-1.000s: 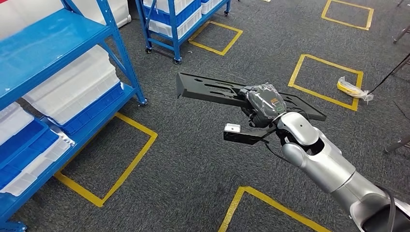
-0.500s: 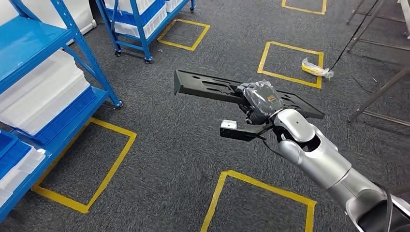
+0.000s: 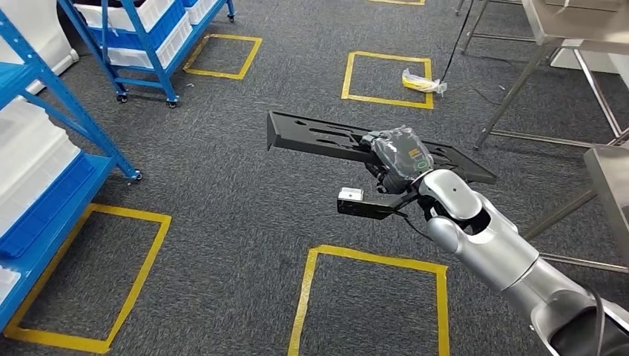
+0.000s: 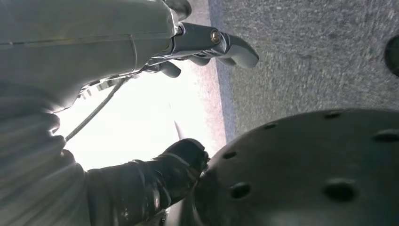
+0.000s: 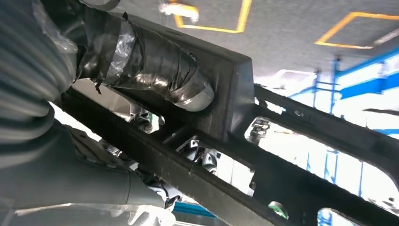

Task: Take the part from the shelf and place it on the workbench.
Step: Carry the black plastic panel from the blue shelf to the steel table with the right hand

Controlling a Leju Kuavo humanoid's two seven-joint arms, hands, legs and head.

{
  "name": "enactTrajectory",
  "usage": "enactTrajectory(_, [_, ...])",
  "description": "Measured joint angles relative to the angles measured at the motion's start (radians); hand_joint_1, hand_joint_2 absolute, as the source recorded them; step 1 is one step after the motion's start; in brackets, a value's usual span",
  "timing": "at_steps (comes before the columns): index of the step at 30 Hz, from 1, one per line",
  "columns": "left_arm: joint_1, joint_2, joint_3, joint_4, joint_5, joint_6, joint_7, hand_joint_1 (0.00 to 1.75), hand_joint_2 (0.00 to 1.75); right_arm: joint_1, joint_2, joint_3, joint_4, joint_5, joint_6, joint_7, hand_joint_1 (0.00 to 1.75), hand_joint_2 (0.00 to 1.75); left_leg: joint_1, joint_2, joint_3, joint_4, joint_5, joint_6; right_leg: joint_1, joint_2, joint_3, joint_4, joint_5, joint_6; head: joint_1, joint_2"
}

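My right hand [image 3: 397,157], wrapped in clear film, grips a long flat black part [image 3: 315,137] with slots, held level over the grey carpet in the head view. The part sticks out to both sides of the hand. In the right wrist view a taped thumb [image 5: 157,73] presses on the part's black frame [image 5: 287,141]. A metal workbench [image 3: 575,33] stands at the far right, with another bench's corner [image 3: 612,174] at the right edge. My left hand [image 4: 188,94] hangs with fingers apart and holds nothing.
Blue shelving with white bins [image 3: 37,159] stands at the left, and a wheeled blue rack [image 3: 137,41] at the far left. Yellow tape squares [image 3: 371,256] mark the carpet. A yellow and white bag [image 3: 423,80] and a black cable lie near the bench legs [image 3: 512,96].
The whole picture has slid left, so the camera has turned right: the shelves drift out and the workbench comes in. My right hand still holds the part the same way.
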Motion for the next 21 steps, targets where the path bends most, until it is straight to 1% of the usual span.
enactTrajectory(1, [-0.001, 0.0, 0.0, 0.0, 0.001, 0.002, 0.0, 0.0, 1.75, -0.001, 0.0, 0.0, 0.0, 0.0, 0.0, 0.0, 1.75, 1.75, 0.001, 0.008, 0.002, 0.001, 0.0, -0.005, 0.001, 0.011, -0.002, 0.0, 0.002, -0.009, 0.0, 0.0])
enactTrajectory(2, [-0.003, 0.0, 0.0, 0.0, 0.003, 0.003, 0.0, 0.0, 1.75, -0.001, 0.0, 0.0, 0.001, 0.0, 0.0, 0.0, 1.75, 1.75, 0.004, 0.005, 0.001, 0.005, -0.005, -0.011, 0.001, 0.019, -0.004, -0.002, 0.005, -0.016, 0.0, 0.0])
enactTrajectory(3, [-0.003, 0.0, 0.0, 0.0, 0.003, 0.005, 0.0, 0.0, 1.75, -0.003, 0.0, 0.001, 0.001, 0.0, 0.0, 0.001, 1.75, 1.75, 0.007, -0.012, -0.006, 0.021, -0.02, -0.016, 0.001, 0.028, -0.005, -0.005, 0.008, -0.025, 0.0, 0.0])
enactTrajectory(4, [-0.002, 0.0, 0.0, 0.0, 0.004, 0.006, 0.0, 0.0, 1.75, -0.005, 0.0, 0.001, 0.001, 0.0, 0.0, 0.001, 1.75, 1.75, 0.01, -0.037, -0.021, 0.055, -0.046, -0.019, 0.001, 0.036, -0.006, -0.008, 0.013, -0.033, 0.0, 0.0])
enactTrajectory(5, [-0.001, 0.0, 0.0, 0.0, 0.004, 0.006, -0.001, 0.0, 1.75, -0.007, 0.0, 0.001, 0.001, 0.0, 0.0, 0.001, 1.75, 1.75, 0.012, -0.068, -0.046, 0.11, -0.081, -0.021, 0.002, 0.044, -0.008, -0.01, 0.017, -0.04, 0.0, 0.0])
enactTrajectory(6, [0.0, 0.0, 0.0, 0.0, 0.004, 0.006, -0.001, 0.0, 1.75, -0.008, 0.001, 0.001, 0.001, 0.0, 0.0, 0.002, 1.75, 1.75, 0.012, -0.09, -0.077, 0.178, -0.117, -0.02, 0.004, 0.053, -0.012, -0.01, 0.02, -0.045, 0.0, 0.0])
enactTrajectory(7, [0.0, 0.0, 0.0, 0.0, 0.004, 0.006, -0.001, 0.0, 1.75, -0.008, 0.001, 0.003, 0.001, 0.0, 0.0, 0.002, 1.75, 1.75, 0.012, -0.1, -0.106, 0.242, -0.143, -0.019, 0.008, 0.064, -0.016, -0.01, 0.023, -0.049, 0.0, 0.0])
enactTrajectory(8, [0.0, -0.001, 0.0, 0.0, 0.004, 0.006, -0.001, 0.0, 1.75, -0.008, 0.002, 0.004, 0.001, 0.0, 0.0, 0.002, 1.75, 1.75, 0.012, -0.105, -0.126, 0.284, -0.153, -0.016, 0.012, 0.075, -0.02, -0.009, 0.026, -0.052, 0.0, 0.0])
enactTrajectory(9, [0.001, -0.001, 0.0, 0.0, 0.004, 0.006, -0.001, 0.0, 1.75, -0.008, 0.002, 0.006, 0.002, 0.0, 0.001, 0.002, 1.75, 1.75, 0.011, -0.107, -0.129, 0.29, -0.144, -0.012, 0.015, 0.088, -0.023, -0.009, 0.028, -0.053, 0.0, 0.0])
enactTrajectory(10, [0.002, -0.001, 0.0, 0.0, 0.004, 0.006, -0.001, 0.0, 1.75, -0.008, 0.002, 0.007, 0.002, 0.0, 0.001, 0.002, 1.75, 1.75, 0.01, -0.112, -0.112, 0.256, -0.116, -0.006, 0.017, 0.102, -0.025, -0.008, 0.03, -0.054, 0.0, 0.0])
enactTrajectory(11, [0.003, -0.001, 0.0, 0.0, 0.004, 0.006, -0.001, 0.0, 1.75, -0.008, 0.002, 0.007, 0.002, 0.0, 0.001, 0.002, 1.75, 1.75, 0.008, -0.124, -0.079, 0.193, -0.078, 0.002, 0.018, 0.115, -0.026, -0.006, 0.032, -0.053, 0.0, 0.0])
enactTrajectory(12, [0.004, 0.0, 0.0, 0.0, 0.004, 0.006, -0.001, 0.0, 1.75, -0.008, 0.002, 0.008, 0.002, 0.0, 0.001, 0.002, 1.75, 1.75, 0.007, -0.148, -0.044, 0.124, -0.047, 0.009, 0.019, 0.127, -0.027, -0.005, 0.034, -0.052, 0.0, 0.0])
enactTrajectory(13, [0.006, 0.0, 0.0, 0.0, 0.004, 0.006, 0.0, 0.0, 1.75, -0.009, 0.003, 0.008, 0.003, 0.0, 0.001, 0.002, 1.75, 1.75, 0.005, -0.169, -0.015, 0.065, -0.027, 0.014, 0.018, 0.138, -0.029, -0.004, 0.036, -0.048, 0.0, 0.0])
enactTrajectory(14, [0.006, 0.001, 0.0, 0.0, 0.004, 0.006, 0.001, 0.0, 1.75, -0.01, 0.004, 0.009, 0.003, 0.0, 0.001, 0.002, 1.75, 1.75, 0.004, -0.184, 0.002, 0.028, -0.018, 0.017, 0.016, 0.149, -0.033, -0.003, 0.04, -0.043, 0.0, 0.0])
enactTrajectory(15, [0.006, 0.001, 0.0, 0.0, 0.004, 0.006, 0.001, 0.0, 1.75, -0.01, 0.004, 0.01, 0.003, 0.001, 0.001, 0.002, 1.75, 1.75, 0.002, -0.19, 0.009, 0.014, -0.02, 0.019, 0.013, 0.16, -0.037, -0.005, 0.045, -0.036, 0.0, 0.0])
enactTrajectory(16, [0.004, 0.001, 0.0, 0.0, 0.004, 0.006, 0.002, 0.0, 1.75, -0.009, 0.005, 0.01, 0.004, 0.001, 0.001, 0.002, 1.75, 1.75, 0.001, -0.181, 0.012, 0.005, -0.017, 0.019, 0.01, 0.173, -0.04, -0.008, 0.051, -0.028, 0.0, 0.0])
enactTrajectory(17, [0.003, 0.001, 0.0, 0.0, 0.004, 0.006, 0.002, 0.0, 1.75, -0.009, 0.004, 0.01, 0.004, 0.001, 0.001, 0.002, 1.75, 1.75, 0.003, -0.168, 0.016, -0.005, -0.01, 0.022, 0.009, 0.18, -0.042, -0.012, 0.055, -0.021, 0.0, 0.0])
enactTrajectory(18, [0.001, 0.0, 0.0, 0.0, 0.004, 0.006, 0.002, 0.0, 1.75, -0.009, 0.003, 0.01, 0.004, 0.003, 0.001, 0.002, 1.75, 1.75, 0.005, -0.156, 0.021, -0.018, -0.001, 0.025, 0.01, 0.169, -0.047, -0.009, 0.053, -0.016, 0.001, 0.0])
enactTrajectory(19, [0.001, 0.0, 0.0, 0.0, 0.005, 0.006, 0.003, 0.0, 1.75, -0.01, 0.003, 0.011, 0.005, 0.007, 0.001, 0.004, 1.75, 1.75, 0.006, -0.142, 0.025, -0.032, 0.009, 0.029, 0.013, 0.146, -0.056, 0.008, 0.039, -0.013, 0.001, 0.0])
enactTrajectory(20, [0.002, -0.001, 0.0, 0.0, 0.005, 0.005, 0.003, 0.0, 1.75, -0.011, 0.005, 0.012, 0.005, 0.015, -0.002, 0.009, 1.75, 1.75, 0.008, -0.128, 0.027, -0.044, 0.017, 0.032, 0.014, 0.114, -0.074, 0.046, 0.013, -0.011, 0.001, 0.0])
enactTrajectory(21, [0.003, 0.0, 0.0, 0.0, 0.005, 0.005, 0.006, 0.0, 1.75, -0.009, 0.013, 0.016, 0.006, 0.029, -0.008, 0.017, 1.75, 1.75, 0.005, -0.115, 0.026, -0.047, 0.02, 0.034, 0.014, 0.084, -0.098, 0.101, -0.02, -0.008, 0.002, 0.0])
